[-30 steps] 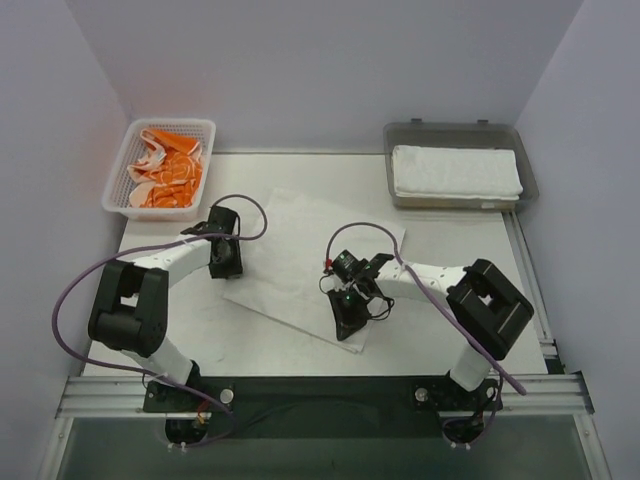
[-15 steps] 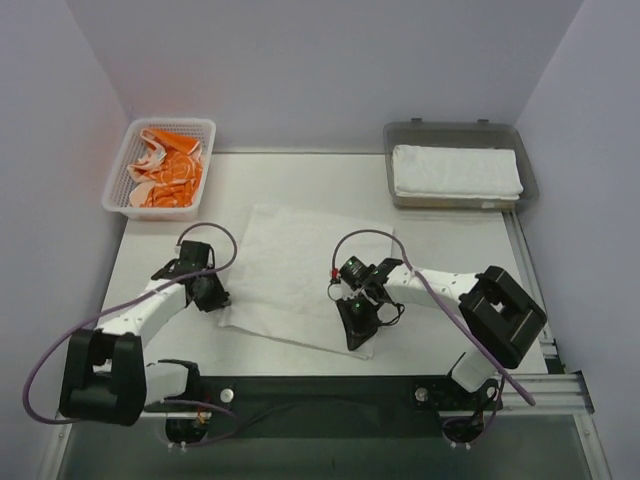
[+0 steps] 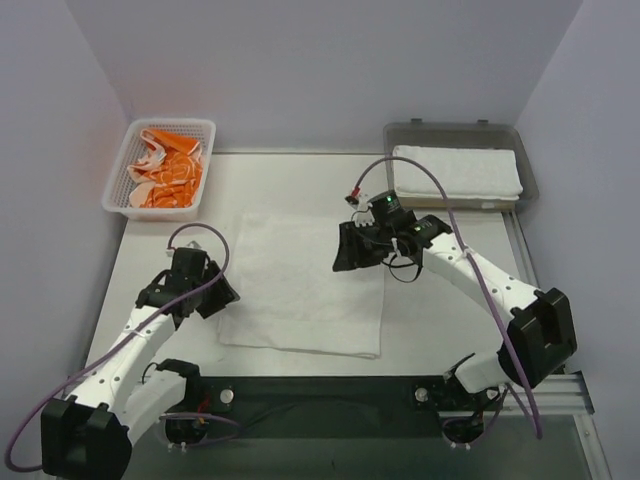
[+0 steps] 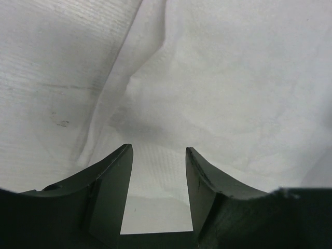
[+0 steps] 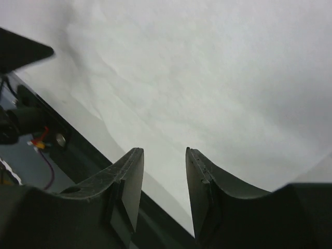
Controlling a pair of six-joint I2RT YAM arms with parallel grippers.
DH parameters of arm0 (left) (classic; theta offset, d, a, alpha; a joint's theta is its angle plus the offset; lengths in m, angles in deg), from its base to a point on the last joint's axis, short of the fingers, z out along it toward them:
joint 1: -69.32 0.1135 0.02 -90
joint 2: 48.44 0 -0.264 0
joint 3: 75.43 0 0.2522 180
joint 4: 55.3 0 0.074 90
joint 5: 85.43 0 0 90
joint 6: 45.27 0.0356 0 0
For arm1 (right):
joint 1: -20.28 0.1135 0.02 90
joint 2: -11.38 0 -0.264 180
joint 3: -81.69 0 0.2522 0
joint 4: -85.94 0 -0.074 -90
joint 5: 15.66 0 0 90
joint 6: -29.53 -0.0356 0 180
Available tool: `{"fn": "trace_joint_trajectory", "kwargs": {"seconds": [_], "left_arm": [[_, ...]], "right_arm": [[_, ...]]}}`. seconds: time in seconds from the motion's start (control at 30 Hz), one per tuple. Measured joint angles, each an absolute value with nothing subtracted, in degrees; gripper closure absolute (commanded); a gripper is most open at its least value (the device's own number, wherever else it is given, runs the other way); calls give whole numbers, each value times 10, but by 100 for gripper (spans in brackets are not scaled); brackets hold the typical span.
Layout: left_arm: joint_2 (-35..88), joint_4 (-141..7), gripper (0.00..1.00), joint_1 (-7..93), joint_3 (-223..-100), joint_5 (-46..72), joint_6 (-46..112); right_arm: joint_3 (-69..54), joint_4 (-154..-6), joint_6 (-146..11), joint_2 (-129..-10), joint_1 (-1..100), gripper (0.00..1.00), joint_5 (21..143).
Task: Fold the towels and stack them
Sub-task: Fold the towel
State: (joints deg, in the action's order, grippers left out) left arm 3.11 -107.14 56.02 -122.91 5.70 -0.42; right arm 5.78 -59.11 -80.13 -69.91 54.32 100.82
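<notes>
white towel [image 3: 300, 295] lies flat, frame centre. left gripper [image 3: 222, 297] at its left edge, right gripper [image 3: 344, 252] over its upper right; both jaw pairs apart, empty.

Counted one white towel [image 3: 300, 290] spread on the tabletop [image 3: 445, 310], one folded white towel bundle [image 3: 455, 172] in one grey tray [image 3: 527, 170], one crumpled orange-and-white towel heap [image 3: 165, 172] in one mesh basket [image 3: 113, 198], and two arms, a left arm [image 3: 125, 350] and a right arm [image 3: 480, 280].

Robotics lab test cell. Boxed in by plain lilac wall panels [image 3: 300, 60] around a flat white bench [image 3: 450, 310], silver aluminium mounting rail [image 3: 565, 392] along its near edge.
</notes>
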Motion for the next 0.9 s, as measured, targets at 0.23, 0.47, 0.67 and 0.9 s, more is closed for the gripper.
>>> {"fn": "trace_joint_trajectory", "kwargs": {"seconds": [0.23, 0.47, 0.67, 0.9], "left_arm": [[55, -1039, 45, 542, -1189, 49, -18], [91, -1002, 43, 540, -1168, 36, -20], [100, -974, 43, 537, -1158, 36, -23], [81, -946, 43, 537, -1133, 45, -42]], "right_arm": [[-102, -760, -827, -894, 557, 48, 1043], [-272, -824, -834, -1131, 579, 43, 1082], [-342, -838, -860, -1247, 587, 43, 1110], [-354, -847, -918, -1254, 564, 42, 1086]]}}
